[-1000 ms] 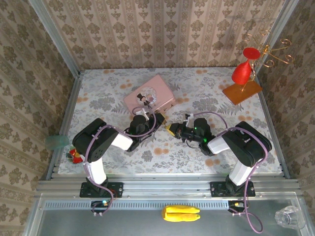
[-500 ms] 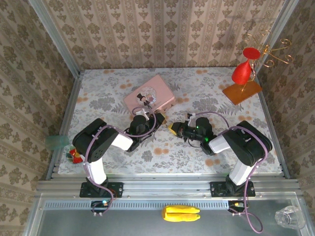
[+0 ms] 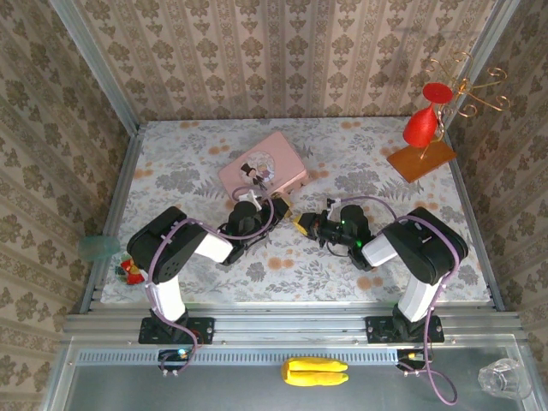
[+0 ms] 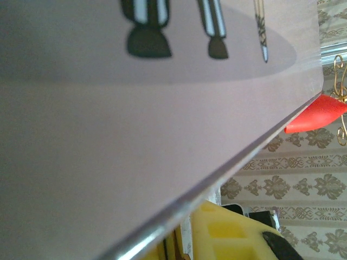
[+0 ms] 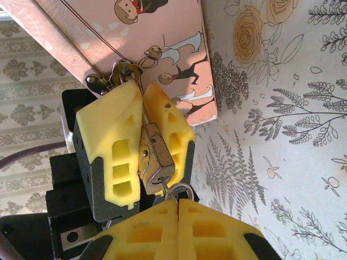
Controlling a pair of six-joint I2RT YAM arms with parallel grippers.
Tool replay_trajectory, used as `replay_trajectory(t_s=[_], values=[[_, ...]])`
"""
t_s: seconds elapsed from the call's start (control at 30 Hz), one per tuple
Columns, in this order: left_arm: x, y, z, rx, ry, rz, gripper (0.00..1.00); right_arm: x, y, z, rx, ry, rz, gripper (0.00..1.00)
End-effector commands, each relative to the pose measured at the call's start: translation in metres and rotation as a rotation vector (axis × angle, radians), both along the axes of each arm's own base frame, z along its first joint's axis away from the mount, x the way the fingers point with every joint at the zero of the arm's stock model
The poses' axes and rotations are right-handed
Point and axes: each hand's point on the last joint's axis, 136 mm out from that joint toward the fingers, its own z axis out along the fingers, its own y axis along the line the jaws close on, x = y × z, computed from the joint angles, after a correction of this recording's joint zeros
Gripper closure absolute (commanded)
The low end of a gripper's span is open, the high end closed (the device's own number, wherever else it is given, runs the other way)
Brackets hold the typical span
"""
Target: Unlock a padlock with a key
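In the right wrist view the small brass padlock [image 5: 155, 156] sits clamped between the yellow fingers of my left gripper [image 5: 142, 100]. Its thin shackle runs up to the hasp [image 5: 115, 75] on the pink tin [image 5: 135, 32]. The key [image 5: 172, 187] is pushed into the padlock's underside, and its ring shows just above my right gripper [image 5: 178, 203], which is shut on it. From above, the left gripper [image 3: 276, 208] and right gripper [image 3: 301, 225] meet tip to tip in front of the pink tin [image 3: 261, 167]. The left wrist view looks along the tin's lid [image 4: 135, 135] past one yellow finger [image 4: 238, 233].
A red ornament on a gold wire stand with a wooden base [image 3: 421, 158] is at the back right. A small red and yellow object [image 3: 130, 269] lies by the left edge. The table's floral cloth [image 3: 360, 137] is walled in on three sides.
The right wrist has shifted slightly away from the padlock. Both grips hold as before, and the left arm has stayed put.
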Motion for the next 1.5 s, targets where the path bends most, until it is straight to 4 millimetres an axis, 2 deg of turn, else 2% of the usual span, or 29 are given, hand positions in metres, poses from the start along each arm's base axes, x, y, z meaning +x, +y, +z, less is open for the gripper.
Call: replay_trajectory(t_s=[0.0, 0.23, 0.57, 0.77, 0.87, 0.93, 1.07, 1.2, 1.37, 1.47], values=[[-0.025, -0.029, 0.019, -0.103, 0.037, -0.131, 1.0, 0.013, -0.007, 0.003, 0.024, -0.017, -0.073, 1.0], [-0.026, -0.029, 0.018, -0.098, 0.04, -0.132, 1.0, 0.013, -0.008, 0.0, 0.019, -0.009, -0.082, 1.0], [-0.031, -0.036, 0.014, -0.055, 0.053, -0.151, 1.0, 0.021, -0.005, 0.007, 0.018, -0.021, -0.083, 1.0], [-0.034, -0.029, 0.014, 0.024, 0.058, -0.136, 1.0, 0.018, -0.007, 0.001, -0.012, -0.008, -0.079, 1.0], [-0.031, -0.023, 0.008, 0.043, 0.076, -0.109, 1.0, 0.014, -0.007, -0.001, -0.031, -0.006, -0.068, 0.91], [-0.028, -0.016, 0.001, 0.048, 0.091, -0.065, 1.0, 0.01, -0.008, -0.003, -0.05, -0.008, -0.058, 0.76], [-0.02, -0.003, -0.015, 0.102, 0.118, -0.005, 1.0, -0.003, -0.016, -0.018, -0.179, 0.013, -0.028, 0.63], [-0.013, 0.007, -0.022, 0.127, 0.122, 0.022, 1.0, -0.016, -0.029, -0.022, -0.347, -0.001, 0.01, 0.61], [-0.008, 0.02, -0.033, 0.148, 0.151, 0.039, 1.0, -0.027, -0.043, 0.007, -0.61, -0.176, 0.048, 0.62], [-0.007, 0.021, -0.034, 0.142, 0.157, 0.037, 1.0, -0.035, -0.037, 0.027, -0.735, -0.394, 0.079, 0.65]])
